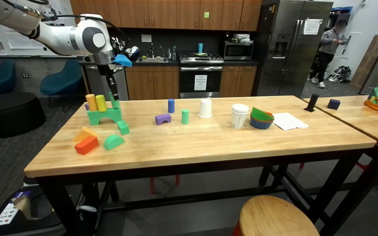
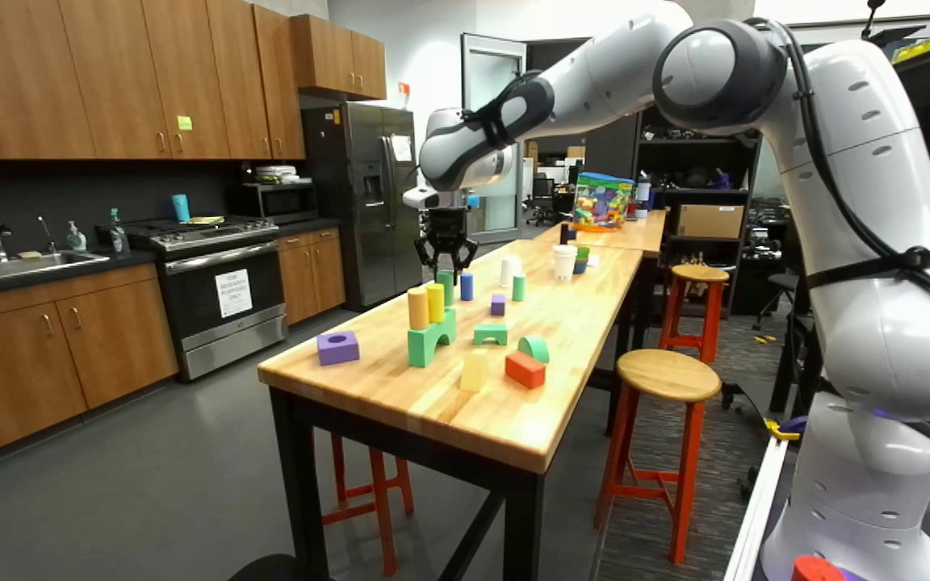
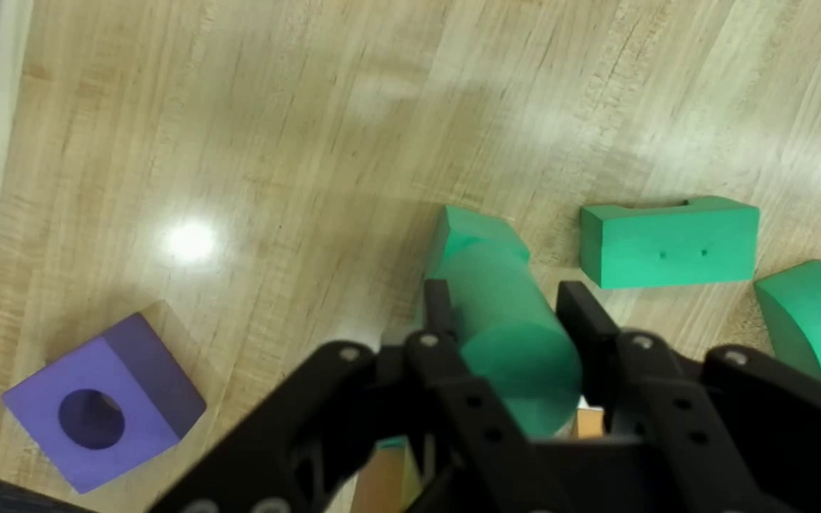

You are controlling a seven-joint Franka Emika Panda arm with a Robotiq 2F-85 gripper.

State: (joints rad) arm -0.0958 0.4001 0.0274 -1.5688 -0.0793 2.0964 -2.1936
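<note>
My gripper point(image 1: 113, 93) has its black fingers close against both sides of an upright green cylinder point(image 3: 517, 356). The gripper point(image 3: 503, 303) appears shut on it. The cylinder stands on one end of a green arch block point(image 1: 105, 115); any small gap beneath it cannot be told. In an exterior view, the cylinder point(image 2: 446, 289) shows just below the gripper point(image 2: 446, 265). An orange cylinder point(image 2: 418, 309) and a yellow cylinder point(image 2: 436, 303) stand upright on the same arch. In the wrist view these two are mostly hidden by the gripper.
A purple block with a hole point(image 3: 97, 413), a small green bridge point(image 3: 674, 246), a green half-round point(image 3: 817, 324), a red block point(image 1: 86, 145) and an orange wedge point(image 1: 84, 133) lie nearby. A purple bridge point(image 1: 163, 118), blue cylinder point(image 1: 171, 106), cups point(image 1: 205, 108) and bowls point(image 1: 262, 121) stand farther along.
</note>
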